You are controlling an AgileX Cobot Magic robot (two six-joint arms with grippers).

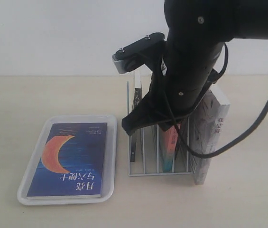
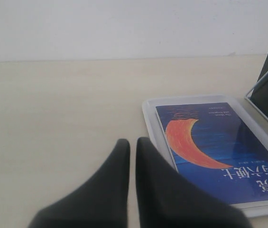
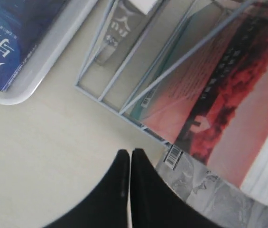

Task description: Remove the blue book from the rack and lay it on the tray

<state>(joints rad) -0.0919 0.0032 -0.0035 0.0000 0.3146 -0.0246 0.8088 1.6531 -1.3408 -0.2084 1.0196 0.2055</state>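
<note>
The blue book [image 1: 72, 159] lies flat, cover up, inside the white tray [image 1: 33, 145], left of the white wire rack [image 1: 143, 170]. My right gripper [image 1: 126, 126] hangs shut in front of the rack's middle, holding nothing. The right wrist view has its tips [image 3: 130, 153] pressed together above bare table, close to the rack [image 3: 124, 61] and a corner of the tray [image 3: 43, 61] with the blue book [image 3: 5, 38]. In the left wrist view my left gripper [image 2: 133, 142] is shut and empty, just beside the tray [image 2: 148, 109] and the blue book [image 2: 219, 152].
A black-spined book [image 1: 137, 99] and a red-and-teal book [image 1: 169, 142] stand in the rack. A thick grey-and-white book [image 1: 209, 137] leans at its right end. The right arm and its cable hang over the rack. Bare table lies left of and in front of the tray.
</note>
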